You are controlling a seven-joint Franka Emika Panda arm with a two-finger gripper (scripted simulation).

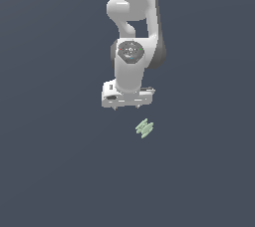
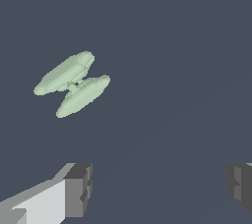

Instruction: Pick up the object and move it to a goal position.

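Note:
The object (image 1: pixel 144 128) is a tiny pale mint-green piece made of two ridged lobes joined by a short bar, lying on the dark grey floor. In the wrist view the object (image 2: pixel 72 84) lies apart from the fingers, with nothing touching it. My white gripper (image 1: pixel 127 107) hangs from the arm just above and slightly to the exterior view's left of the object. The gripper (image 2: pixel 157 188) is open and empty, with its two grey fingertips (image 2: pixel 78 188) spread wide apart.
The dark grey floor (image 1: pixel 55 171) stretches flat all around. The white arm (image 1: pixel 132 32) rises behind the gripper toward the top of the exterior view.

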